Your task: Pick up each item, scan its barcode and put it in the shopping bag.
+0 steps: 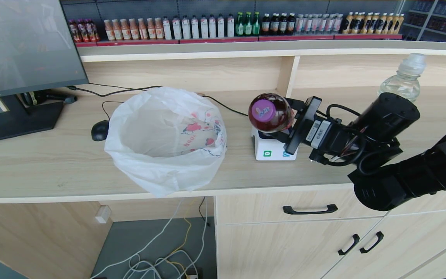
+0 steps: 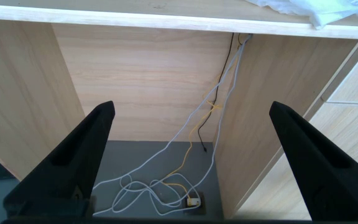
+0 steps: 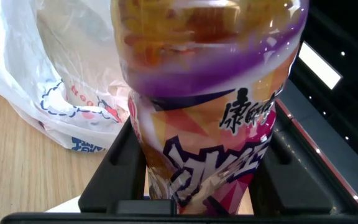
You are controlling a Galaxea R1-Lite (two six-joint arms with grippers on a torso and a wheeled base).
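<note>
Right gripper: the right gripper [image 1: 289,121] was clamped on a purple-capped drink bottle [image 1: 270,112], its fingers pressed to either side of the printed label.
Bottle position: the drink bottle lay tipped on its side in the air, cap toward the camera, directly above the white scanner [image 1: 271,152] on the counter [image 1: 52,162].
Why held so: the tilt probably served to turn the label toward the scanner's window. The barcode itself could not be seen, so whether it faced the reader is unclear.
Step in hand: scanning, by the look of it; bagging was not yet done.
Shopping bag: the shopping bag [image 1: 157,176] stood open-mouthed just beside the scanner on the robot's left, near enough for a short carry across.
Left gripper: the left gripper [image 2: 191,115] hung below the counter's edge with its fingers spread wide and nothing between them, facing loose cables [image 2: 166,180] on the floor.
Waiting item: a clear water bottle [image 1: 403,79] stood at the back of the counter, behind the right arm.
</note>
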